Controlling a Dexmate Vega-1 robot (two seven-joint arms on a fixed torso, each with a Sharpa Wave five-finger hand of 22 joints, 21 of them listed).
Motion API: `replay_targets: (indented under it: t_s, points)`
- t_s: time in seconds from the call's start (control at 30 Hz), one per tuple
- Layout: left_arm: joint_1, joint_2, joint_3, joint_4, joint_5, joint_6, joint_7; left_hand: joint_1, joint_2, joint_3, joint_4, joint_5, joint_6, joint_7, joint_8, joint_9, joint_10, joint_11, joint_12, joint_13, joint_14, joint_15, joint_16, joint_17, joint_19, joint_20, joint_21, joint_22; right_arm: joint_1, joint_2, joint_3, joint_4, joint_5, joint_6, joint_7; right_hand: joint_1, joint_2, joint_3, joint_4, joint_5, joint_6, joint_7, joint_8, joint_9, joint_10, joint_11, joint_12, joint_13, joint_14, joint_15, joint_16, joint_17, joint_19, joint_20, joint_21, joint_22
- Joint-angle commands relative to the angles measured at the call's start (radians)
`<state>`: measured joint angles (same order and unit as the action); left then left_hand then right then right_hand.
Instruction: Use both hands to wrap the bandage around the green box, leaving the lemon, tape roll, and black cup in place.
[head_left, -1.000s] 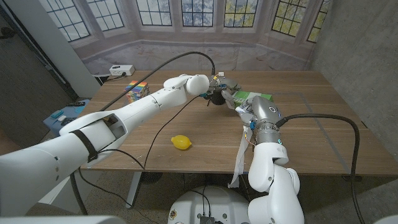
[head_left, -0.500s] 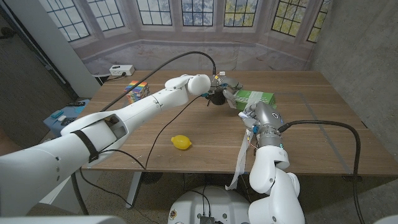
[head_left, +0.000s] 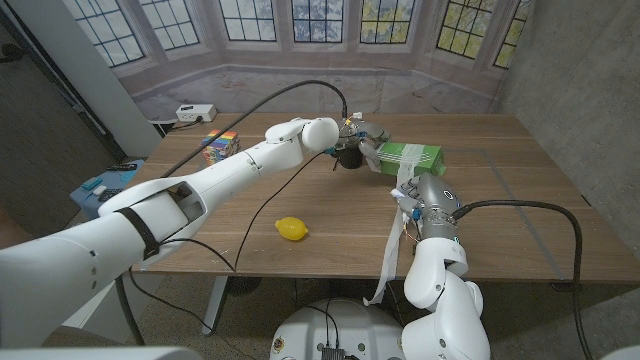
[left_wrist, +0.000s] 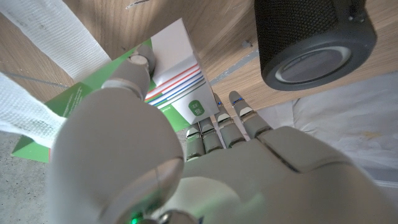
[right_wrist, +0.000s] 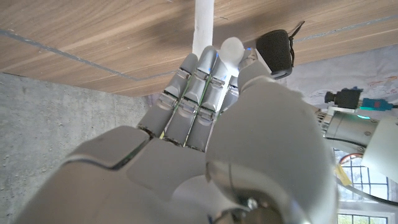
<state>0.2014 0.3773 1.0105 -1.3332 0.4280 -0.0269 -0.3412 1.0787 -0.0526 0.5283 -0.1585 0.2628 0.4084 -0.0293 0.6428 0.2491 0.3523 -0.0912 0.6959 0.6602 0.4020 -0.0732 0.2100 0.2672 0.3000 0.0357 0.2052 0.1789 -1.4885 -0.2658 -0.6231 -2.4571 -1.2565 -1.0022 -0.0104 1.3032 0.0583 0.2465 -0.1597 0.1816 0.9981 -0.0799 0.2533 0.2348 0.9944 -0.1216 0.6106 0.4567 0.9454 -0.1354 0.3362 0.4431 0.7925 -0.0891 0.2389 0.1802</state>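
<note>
While steadying the box (head_left: 411, 156) above the tabletop (head_left: 500, 215), left hand (head_left: 352, 143) pressing fingers on its end beside the cup (left_wrist: 314, 38); right hand (head_left: 408, 188) nearby, gripping the bandage (head_left: 387, 255), probably keeping the strip taut for wrapping.

You have one green box (head_left: 412, 156), one bandage (head_left: 388, 250), one lemon (head_left: 291, 229), one black cup (head_left: 348, 157) and one colourful cube (head_left: 221, 146).
</note>
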Motion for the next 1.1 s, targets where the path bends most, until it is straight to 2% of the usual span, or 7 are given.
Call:
replay_targets:
  t_s: [0.03,0.5,1.1]
  points:
    - [-0.008,0.008,-0.010,-0.013,-0.006,-0.001,0.003,-0.032,0.082,0.013,0.004,0.005,0.077,0.002,0.206,0.004,0.060,-0.049,0.004,0.004,0.007,0.004,-0.003,0.002,-0.001,0.004,0.003,0.003,0.027,-0.057,-0.006,-0.003,0.068,-0.096,-0.003,0.019,0.012,-0.005,0.002,0.004,0.009,-0.001,-0.006,0.004,0.026,-0.017,0.004,0.005,0.013,-0.104,-0.003,0.005,0.009,-0.026,0.004,0.005]
    - [0.003,0.008,-0.029,-0.035,-0.018,-0.001,0.030,-0.033,0.082,0.011,0.003,0.006,0.077,0.002,0.209,0.005,0.062,-0.049,0.005,0.004,0.009,0.005,-0.002,0.003,0.000,0.002,0.004,0.003,0.081,-0.149,-0.030,-0.015,0.178,-0.187,-0.062,0.020,0.013,-0.008,0.002,0.004,0.010,-0.001,-0.007,0.005,0.027,-0.018,0.003,0.008,0.015,-0.104,-0.007,0.008,0.010,-0.026,0.004,0.005]
    - [0.041,-0.023,-0.052,-0.016,-0.074,-0.012,0.097,-0.038,0.083,0.011,0.004,0.008,0.078,0.004,0.212,0.004,0.061,-0.048,0.005,0.004,0.011,0.005,-0.002,0.003,0.000,0.003,0.004,0.004,0.194,-0.280,-0.145,-0.063,0.297,-0.358,-0.148,0.022,0.015,-0.011,0.003,0.004,0.011,0.001,-0.009,0.006,0.026,-0.016,0.001,0.010,0.016,-0.104,-0.014,0.013,0.010,-0.025,0.004,0.005]
